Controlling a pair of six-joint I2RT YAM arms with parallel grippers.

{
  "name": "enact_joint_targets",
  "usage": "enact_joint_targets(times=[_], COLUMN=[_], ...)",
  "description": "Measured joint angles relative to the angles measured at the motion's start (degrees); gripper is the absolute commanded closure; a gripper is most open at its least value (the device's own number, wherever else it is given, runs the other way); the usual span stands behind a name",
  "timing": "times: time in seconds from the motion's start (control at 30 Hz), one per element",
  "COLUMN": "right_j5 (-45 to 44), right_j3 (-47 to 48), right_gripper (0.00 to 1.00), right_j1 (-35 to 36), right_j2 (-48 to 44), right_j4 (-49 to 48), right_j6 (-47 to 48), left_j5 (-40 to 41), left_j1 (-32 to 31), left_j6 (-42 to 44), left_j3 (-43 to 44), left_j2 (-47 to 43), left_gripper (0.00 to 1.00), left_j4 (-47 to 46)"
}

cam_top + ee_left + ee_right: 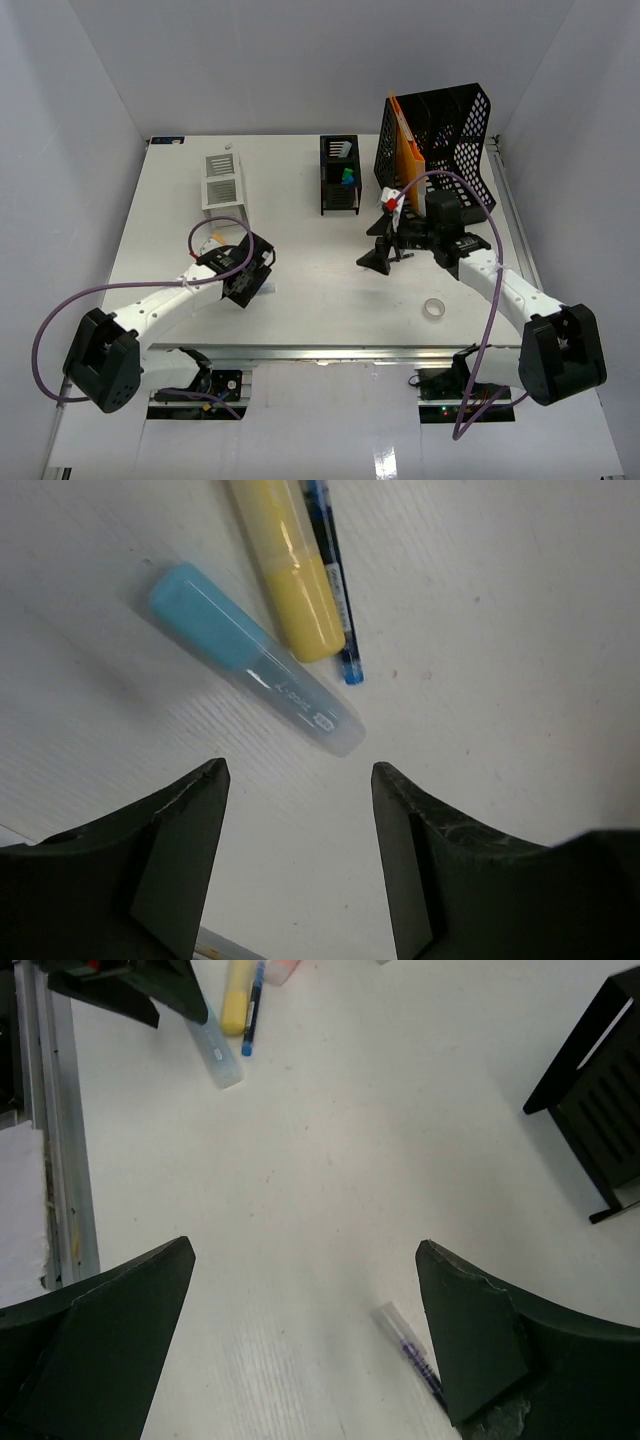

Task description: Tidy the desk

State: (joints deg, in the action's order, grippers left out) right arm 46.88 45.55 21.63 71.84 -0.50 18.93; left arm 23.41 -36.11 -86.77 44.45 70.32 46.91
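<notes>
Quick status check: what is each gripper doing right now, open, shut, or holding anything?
Left gripper: open, empty, blue-capped marker lying just ahead of it.
Right gripper: open wide, empty, over the bare desk.

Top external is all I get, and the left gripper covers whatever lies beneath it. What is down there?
Observer: Three pens lie side by side on the desk: a blue-capped marker, a yellow highlighter and a thin blue pen.
Operator: Is the left gripper holding any of them?
Observer: No. The left gripper is open with nothing between its fingers; the marker's clear end lies just ahead of the gap.
Operator: And the right gripper?
Observer: The right gripper is open and empty over bare desk; a clear purple pen lies close beside one fingertip.
</notes>
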Motion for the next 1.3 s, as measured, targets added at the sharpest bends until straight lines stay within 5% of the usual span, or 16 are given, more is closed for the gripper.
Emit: enact_joint_targets(times=[0.37, 0.77, 1.3], right_j5=[4.2, 6.1, 9.9], right_j3=[-2.3, -3.4, -3.8], right_gripper=[0.02, 0.02, 0.02], right_j1=[-1.8, -4.2, -4.8], right_j2=[-5.9, -5.9, -5.9], right_j4=[-3.5, -4.3, -4.7], right_j6=[-2.3, -3.6, -3.9], left_j5=[-4.9, -7.0, -13.7], left_j1=[10.0, 12.0, 11.8], left_j6=[-0.3, 4.7, 11.2], left_j3=[-3.5, -1.7, -5.8], left_j2=[4.1, 11.1, 6.5], left_gripper=[0.39, 0.45, 0.84], left_j4=[-3.6, -7.3, -12.9])
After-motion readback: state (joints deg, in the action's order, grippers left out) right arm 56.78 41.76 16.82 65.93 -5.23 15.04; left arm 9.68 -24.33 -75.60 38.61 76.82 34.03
